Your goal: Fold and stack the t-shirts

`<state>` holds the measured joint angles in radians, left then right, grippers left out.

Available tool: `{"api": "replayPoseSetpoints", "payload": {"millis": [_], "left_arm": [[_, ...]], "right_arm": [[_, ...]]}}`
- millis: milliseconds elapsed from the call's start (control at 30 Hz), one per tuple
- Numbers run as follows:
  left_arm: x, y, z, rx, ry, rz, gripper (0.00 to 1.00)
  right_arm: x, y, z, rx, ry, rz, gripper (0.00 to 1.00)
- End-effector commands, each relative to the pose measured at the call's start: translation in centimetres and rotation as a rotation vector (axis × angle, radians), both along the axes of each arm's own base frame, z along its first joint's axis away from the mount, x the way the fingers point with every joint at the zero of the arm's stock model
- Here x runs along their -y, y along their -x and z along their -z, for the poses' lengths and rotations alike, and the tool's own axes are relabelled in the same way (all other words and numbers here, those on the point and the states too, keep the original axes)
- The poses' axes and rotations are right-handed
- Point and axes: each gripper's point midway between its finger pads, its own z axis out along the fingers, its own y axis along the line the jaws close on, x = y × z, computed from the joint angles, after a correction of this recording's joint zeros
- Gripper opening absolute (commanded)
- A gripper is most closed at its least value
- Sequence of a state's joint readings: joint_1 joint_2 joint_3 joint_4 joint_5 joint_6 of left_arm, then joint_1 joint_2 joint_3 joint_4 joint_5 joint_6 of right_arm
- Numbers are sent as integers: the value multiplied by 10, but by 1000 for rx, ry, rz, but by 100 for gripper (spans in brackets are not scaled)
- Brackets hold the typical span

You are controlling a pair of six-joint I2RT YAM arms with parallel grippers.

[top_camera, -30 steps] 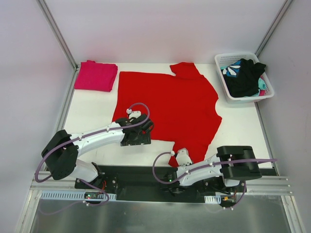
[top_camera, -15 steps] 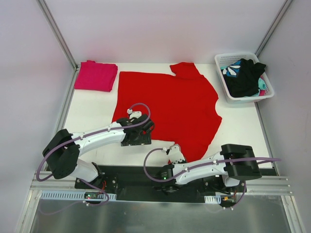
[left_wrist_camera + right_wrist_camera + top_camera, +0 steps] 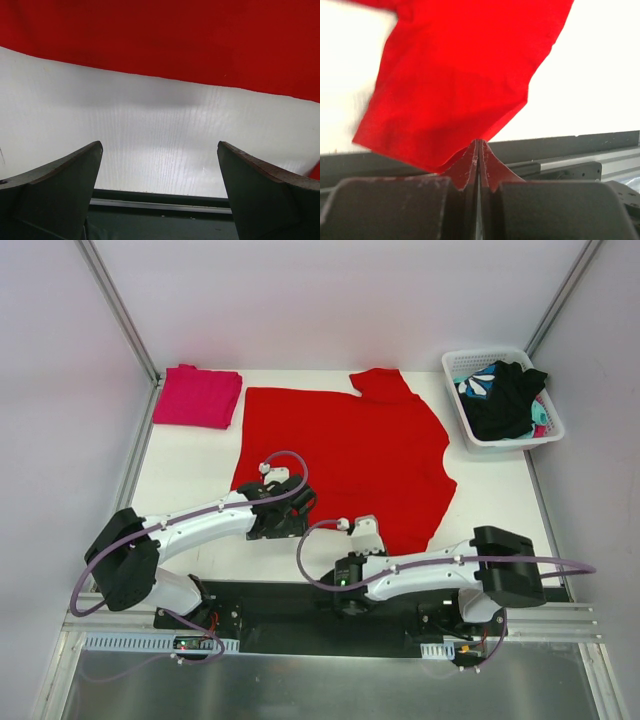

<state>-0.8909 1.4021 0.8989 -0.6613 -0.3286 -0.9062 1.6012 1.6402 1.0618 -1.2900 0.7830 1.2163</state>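
Top external, centre: red shirt [image 3: 350,455] lay spread flat over the middle of the table [image 3: 190,455], one sleeve pointing to the far edge.
Far left: pink shirt [image 3: 197,396] folded in the corner, apart from the red shirt.
Far right: basket [image 3: 455,365] in the corner; black garment [image 3: 505,400] heaped on top of teal-and-white garment [image 3: 478,382] inside it.
Left arm: left gripper [image 3: 290,512] sat at the red shirt's near-left edge.
Left wrist view: left gripper [image 3: 160,150] released, fingers [image 3: 60,175] wide apart over bare table [image 3: 150,125], nothing between them; red shirt [image 3: 165,40] hem ran across just ahead of the tips, untouched.
Right arm: right gripper [image 3: 365,533] at the shirt's near edge, just right of the left gripper.
Right wrist view: right gripper [image 3: 479,145] clenched, jaws pressed together on a pinch of red shirt [image 3: 465,75]; cloth rose from the tips as a loose, creased flap. Upper-left of that flap blurred.
Which part of the shirt was pinched: could not tell.
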Motion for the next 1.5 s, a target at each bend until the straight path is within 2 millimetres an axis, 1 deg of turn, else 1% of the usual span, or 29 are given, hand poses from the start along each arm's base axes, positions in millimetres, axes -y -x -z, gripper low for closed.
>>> {"api": "replayPoseSetpoints", "payload": {"millis": [0, 67, 167, 267, 433, 467, 533, 567, 633, 667, 700, 733, 767, 800, 867, 900, 933, 967, 1000, 1033, 1067, 1100, 1133, 1167, 1233, 1267, 1400, 1433, 1467], "left_arm": [[-1, -6, -19, 53, 3, -20, 99], [-3, -7, -20, 59, -1, -23, 99], [-8, -8, -27, 76, -1, -38, 99], [-14, -10, -35, 95, 4, -59, 99], [-24, -14, -51, 129, 19, -79, 99], [-24, -16, -53, 134, 22, -85, 99], [-28, -15, -55, 133, 12, -86, 99], [-29, -15, -57, 136, 16, -89, 99], [-32, -15, -57, 133, 9, -93, 99], [-32, -15, -58, 135, 11, -93, 99], [-33, -14, -58, 132, 11, -98, 99], [-33, -14, -58, 131, 9, -98, 99], [-33, -14, -58, 133, 12, -100, 99], [-34, -14, -58, 132, 10, -100, 99], [-34, -14, -58, 130, 9, -98, 99], [-33, -15, -59, 130, 9, -95, 99], [-33, -15, -59, 129, 7, -94, 99], [-32, -16, -59, 127, 6, -90, 99], [-32, -17, -59, 128, 6, -91, 99], [-31, -17, -59, 127, 4, -89, 99], [-30, -17, -60, 126, 5, -89, 99], [-30, -18, -60, 124, 6, -88, 99], [-29, -18, -60, 123, 7, -89, 99], [-28, -19, -61, 122, 8, -89, 99], [-27, -19, -60, 118, 8, -85, 99], [-26, -20, -60, 116, 7, -84, 99], [-24, -20, -60, 112, 8, -82, 99], [-24, -20, -60, 109, 10, -82, 99], [-23, -21, -61, 111, 14, -82, 99]], "right_arm": [[38, -36, -49, 106, 144, 14, 1], [35, -46, -53, 115, 129, 24, 1], [34, -68, -50, 101, 112, 49, 1], [20, -86, -39, 79, 65, 53, 1], [5, -111, -27, 40, 76, 33, 1], [-1, -120, -24, 38, 43, 44, 1], [-7, -129, -20, 18, 46, 25, 1], [-13, -138, -16, 15, 19, 37, 1], [-16, -147, -14, -4, 20, 28, 1], [-21, -155, -14, -2, -9, 37, 1], [-24, -159, -14, -9, -24, 32, 4], [-26, -162, -14, -13, -43, 29, 16], [-26, -168, -16, -13, -54, 28, 21], [-28, -172, -23, -3, -75, 30, 32], [-25, -180, -30, -1, -96, 36, 36], [-24, -183, -38, 10, -128, 38, 41], [-21, -185, -41, 7, -147, 39, 45], [-17, -191, -43, -4, -188, 49, 46], [-16, -193, -51, 0, -232, 45, 47], [-9, -191, -44, -27, -254, 46, 48], [-14, -199, -39, -72, -378, 49, 48], [-14, -201, -36, -98, -421, 31, 48], [-10, -198, -30, -121, -459, 26, 48], [-8, -204, -30, -134, -507, 27, 48], [-6, -203, -29, -159, -516, -7, 47], [-3, -202, -26, -184, -534, -1, 47], [-8, -193, -18, -274, -654, -40, 45], [-7, -194, -17, -280, -683, -36, 44], [-14, -183, -13, -338, -733, -74, 44]]}}
